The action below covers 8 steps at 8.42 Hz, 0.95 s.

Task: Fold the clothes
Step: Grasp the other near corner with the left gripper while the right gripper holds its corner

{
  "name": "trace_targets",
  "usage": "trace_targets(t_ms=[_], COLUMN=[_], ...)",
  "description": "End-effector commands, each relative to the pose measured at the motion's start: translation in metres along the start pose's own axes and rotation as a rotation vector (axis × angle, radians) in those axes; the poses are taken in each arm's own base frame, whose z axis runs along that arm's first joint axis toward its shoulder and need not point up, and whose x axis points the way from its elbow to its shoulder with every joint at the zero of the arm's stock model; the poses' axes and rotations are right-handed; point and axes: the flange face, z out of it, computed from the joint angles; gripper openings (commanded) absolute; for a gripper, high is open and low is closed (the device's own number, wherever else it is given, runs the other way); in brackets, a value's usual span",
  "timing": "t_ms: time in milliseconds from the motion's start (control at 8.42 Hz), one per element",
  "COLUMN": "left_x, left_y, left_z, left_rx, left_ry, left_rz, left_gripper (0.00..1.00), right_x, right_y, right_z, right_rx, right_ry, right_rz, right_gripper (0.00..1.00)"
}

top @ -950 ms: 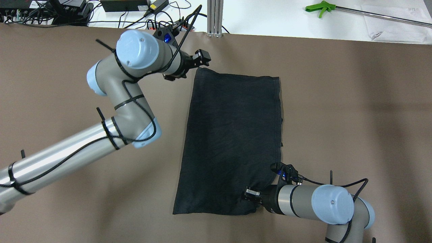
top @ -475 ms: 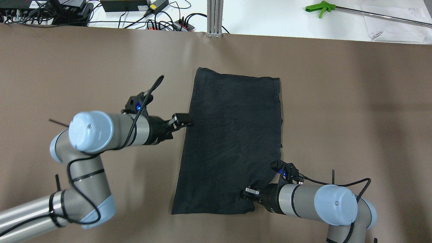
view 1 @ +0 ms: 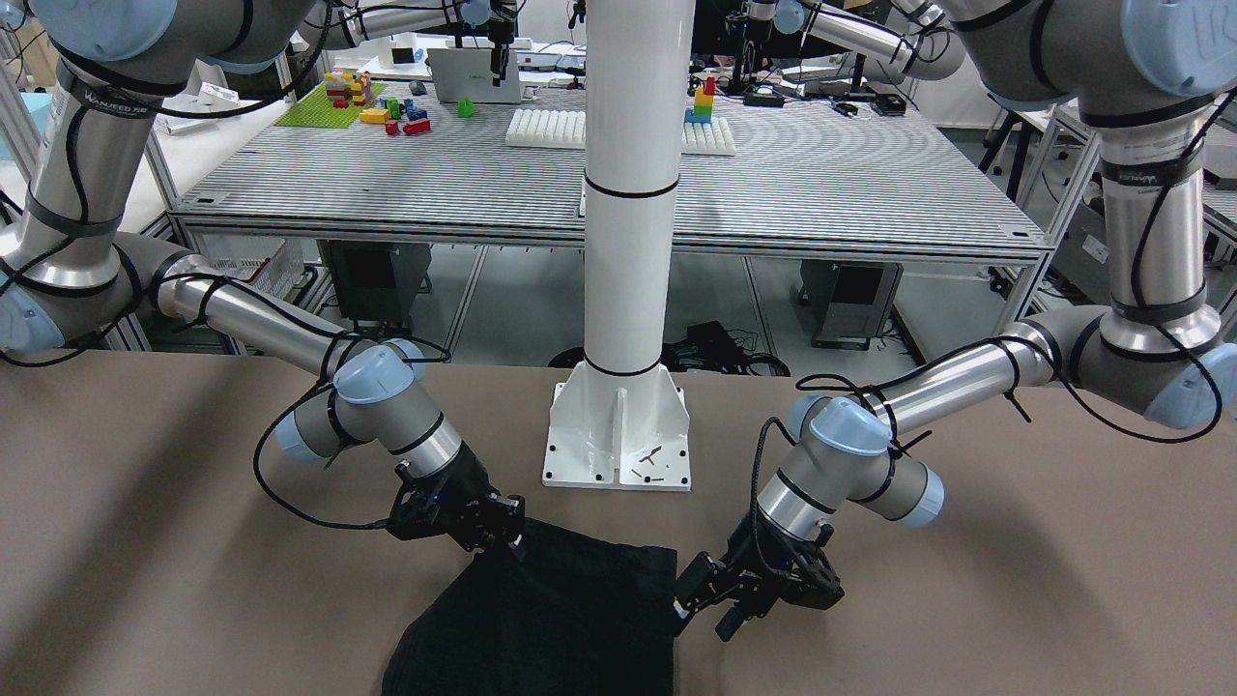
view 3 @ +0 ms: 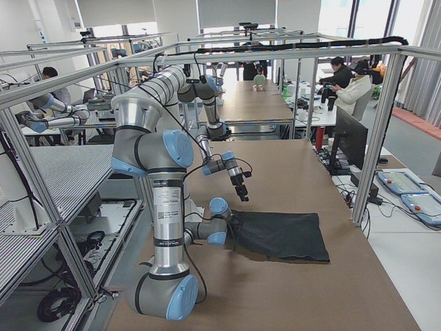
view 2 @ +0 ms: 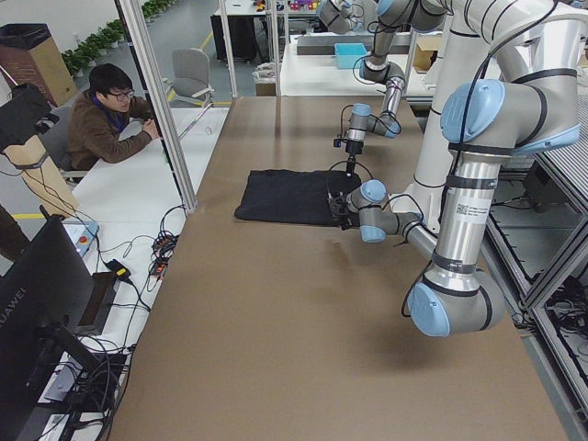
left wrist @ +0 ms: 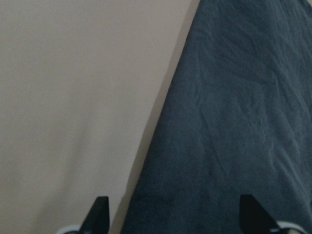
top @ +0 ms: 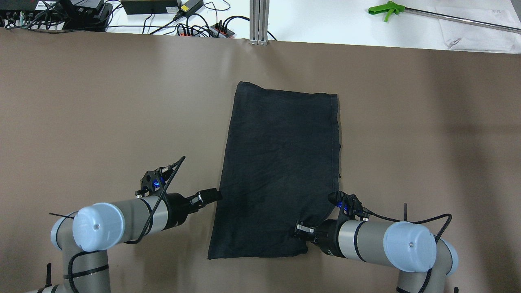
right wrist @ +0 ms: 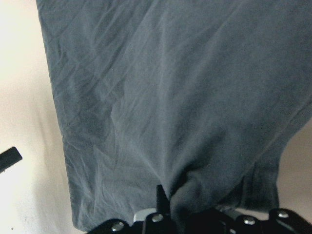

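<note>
clothes (top: pixel 281 171) flat on desk (top: pixel 101 101), roughly centre. 1 black rectangle, long axis running away from robot, light wrinkles only.

left fingers (top: pixel 211 195): apart, nothing held. Wrist cam shows the 2 tips (left wrist: pixel 97 219) straddling the left long edge of the clothes. 1 tip is over bare desk, the other over fabric, and the edge runs diagonally between them. Overhead: the fingers sit right at that edge, toward the near-left corner but short of it. Can't tell if they touch the fabric or hover just above.

right fingers (top: pixel 304 230): clamped on the clothes at the near-right corner. Wrist cam: fabric bunched into a pucker (right wrist: pixel 183 192) right at the fingers, creases fanning out from it. Overhead: that corner sits inward, so the near-right outline looks rounded vs the square near-left corner.

Front cam: both wrists low, 1 each side of the robot-side end of the clothes, white column base (view 1: pixel 618 425) behind & between them.

Far 2 corners lie flat on desk, well apart from both arms. No fold in the clothes yet, only the pinched corner.

Beyond the desk's far edge: green grabber tool (top: pixel 386 9) at right, power strip (top: pixel 222 30) w/ cables left of centre. 1 person (view 2: pixel 106 115) seated at a side table in the left side cam.
</note>
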Motion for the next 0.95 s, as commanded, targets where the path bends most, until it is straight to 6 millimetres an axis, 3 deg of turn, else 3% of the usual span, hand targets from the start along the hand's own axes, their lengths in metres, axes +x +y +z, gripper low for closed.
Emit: trace_targets(t_ms=[0,594,832], left_x=[-0.01,-0.024,-0.028], left_y=[0.052,0.098,0.108], left_z=[0.007,0.014,0.014], left_rx=[-0.028,-0.066,-0.073], left_ry=[-0.007,-0.026,-0.029], left_rz=[0.018,0.044,0.059], left_gripper=[0.94,0.94,0.94], right_x=[0.0,0.003,0.008], right_y=[0.0,-0.002,-0.003], right_z=[-0.001,0.0,-0.001], right_rx=[0.002,0.023,0.024], right_ry=[0.0,0.003,0.011], right_rz=[-0.001,-0.002,-0.001], right_gripper=[0.0,0.0,0.0])
